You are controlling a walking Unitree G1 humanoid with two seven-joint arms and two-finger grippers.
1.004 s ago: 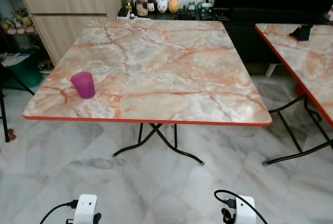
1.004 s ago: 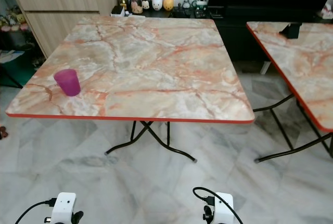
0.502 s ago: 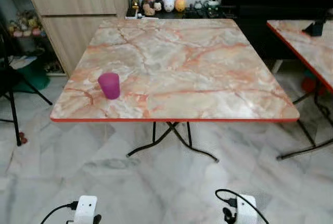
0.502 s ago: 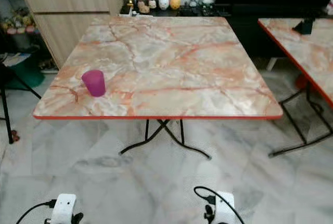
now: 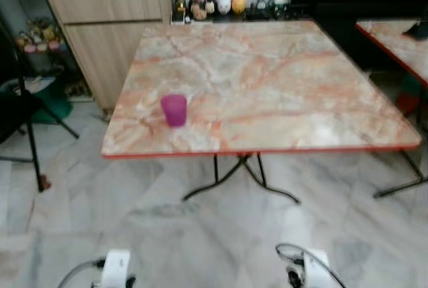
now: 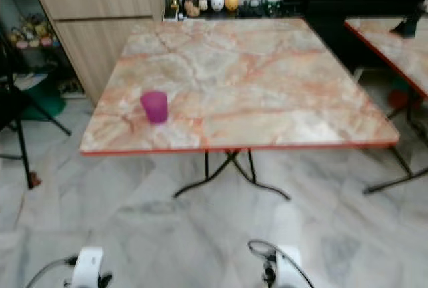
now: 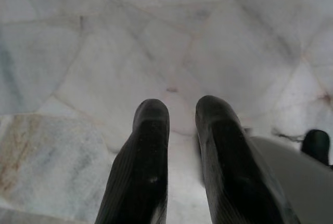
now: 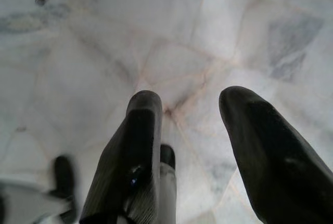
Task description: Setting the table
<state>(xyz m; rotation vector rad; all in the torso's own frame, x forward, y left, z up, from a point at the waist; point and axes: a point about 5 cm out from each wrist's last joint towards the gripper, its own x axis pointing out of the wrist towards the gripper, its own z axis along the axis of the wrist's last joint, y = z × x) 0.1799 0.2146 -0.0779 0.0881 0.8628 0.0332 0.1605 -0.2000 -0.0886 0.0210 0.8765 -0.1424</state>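
Pale marble floor tiles [image 5: 167,234] spread out below me, and on them stood a folding table [image 5: 281,81] with a marbled pink-and-cream top, a red edge and crossed black legs. On that table, near its front edge and toward its left corner, a purple cup [image 5: 174,109] stood upright with bare tabletop all around it. Behind the table's far edge a row of small jars and figurines [image 5: 217,4] lined a low dark shelf, and off the table's far left corner stood a wooden cabinet [image 5: 110,31]. To the table's right, with a gap of floor between, was the corner of a second table [image 6: 394,41] of the same pattern. Left of the table a black chair leg [image 5: 30,134] slanted down to the floor. Both my arms hung low, well short of the table: my left gripper [image 7: 182,117] pointed at the floor tiles with its fingers a narrow gap apart, holding nothing, and my right gripper [image 8: 190,109] hung likewise over the tiles, its fingers spread wider and empty
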